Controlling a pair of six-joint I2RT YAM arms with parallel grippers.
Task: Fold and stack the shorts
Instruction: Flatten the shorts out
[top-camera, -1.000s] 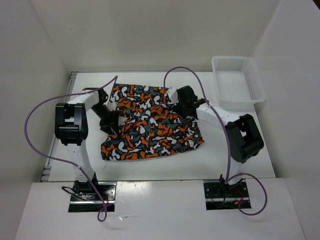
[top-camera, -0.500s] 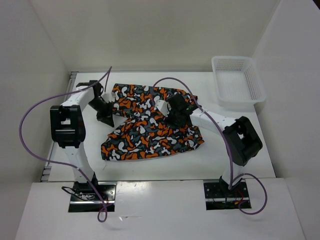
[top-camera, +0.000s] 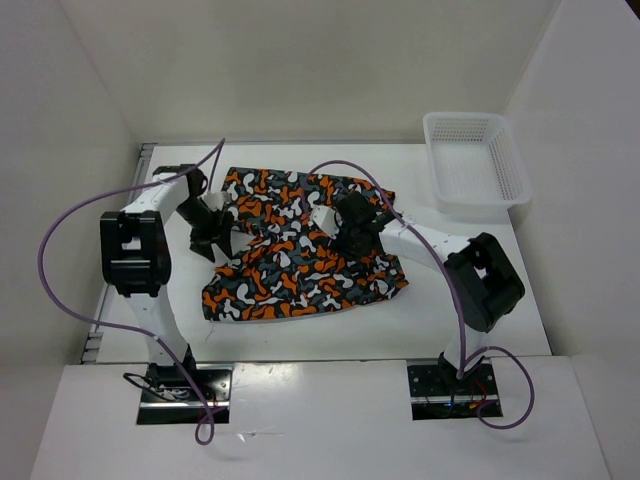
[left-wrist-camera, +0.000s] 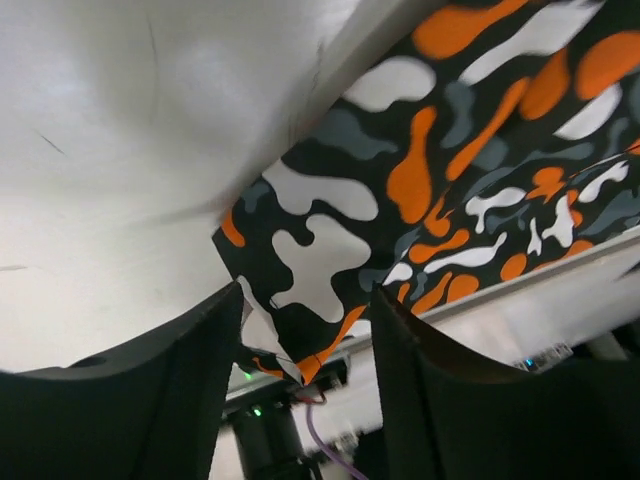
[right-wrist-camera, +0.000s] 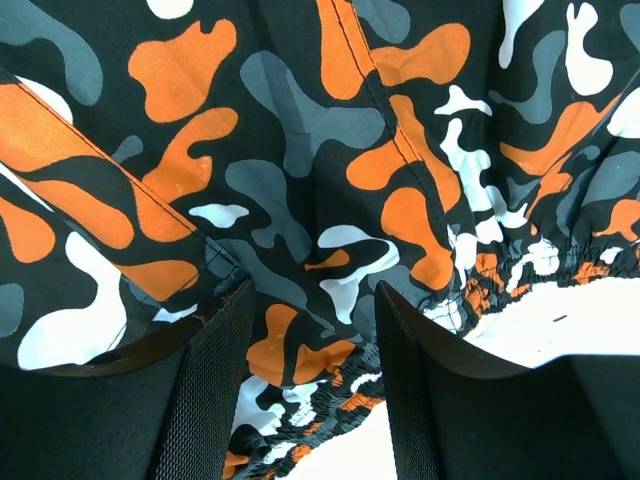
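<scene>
The shorts (top-camera: 300, 255) lie spread on the white table, in an orange, grey, white and black blotch print. My left gripper (top-camera: 213, 240) is at their left edge. In the left wrist view it (left-wrist-camera: 305, 400) is open, with a corner of the shorts (left-wrist-camera: 300, 340) between the spread fingers (left-wrist-camera: 150, 400). My right gripper (top-camera: 350, 232) is over the upper right part of the shorts. In the right wrist view it (right-wrist-camera: 310, 400) is open just above the fabric, with the gathered elastic waistband (right-wrist-camera: 330, 415) between the fingers (right-wrist-camera: 215, 390).
A white mesh basket (top-camera: 476, 165) stands at the back right corner of the table. White walls enclose the table on the left, back and right. Purple cables loop over both arms.
My right gripper has moved left and nearer, onto the shorts. My left gripper has barely moved at the fabric's left edge, but has opened wider. The top right part of the shorts has shifted a little.
</scene>
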